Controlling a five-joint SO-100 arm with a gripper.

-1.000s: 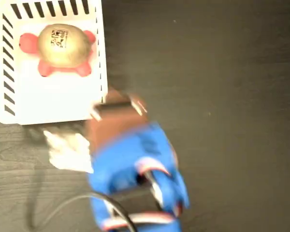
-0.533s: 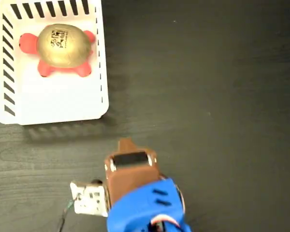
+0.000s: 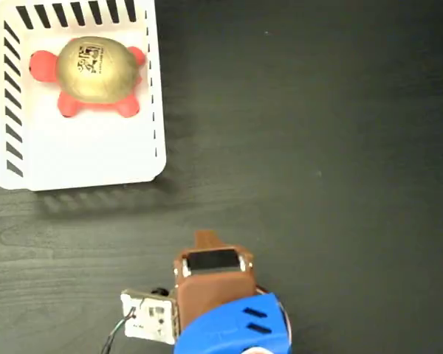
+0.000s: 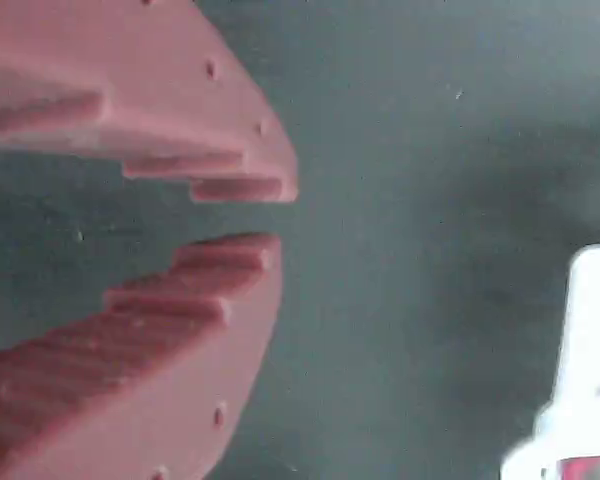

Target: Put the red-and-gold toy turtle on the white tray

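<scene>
Brown plastic makes up the claw [image 4: 270, 218], and in the wrist view its two toothed fingers [image 4: 180, 300] stand a little apart at the tips, a narrow gap between them with nothing but dark surface [image 4: 430, 200] showing through; it is released and empty, touching nothing that I can see. In the fixed view the claw [image 3: 204, 240] points up the picture from the blue arm [image 3: 232, 328] at the bottom edge, well apart from everything else, with a small white board and thin wires just beside it on the left. Out past it, up in the top-left corner, sits the white tray [image 3: 81, 158], its slotted walls showing dark slits, and the red-and-gold toy turtle [image 3: 96, 70] rests flat inside it toward the upper end, gold shell up, coral legs spread on the tray floor. A sliver of white and a touch of red at the right edge of the wrist view is likely the tray, though I cannot be sure. To my eye the placing is done, and the arm hangs clear of the tray so as not to disturb it.
</scene>
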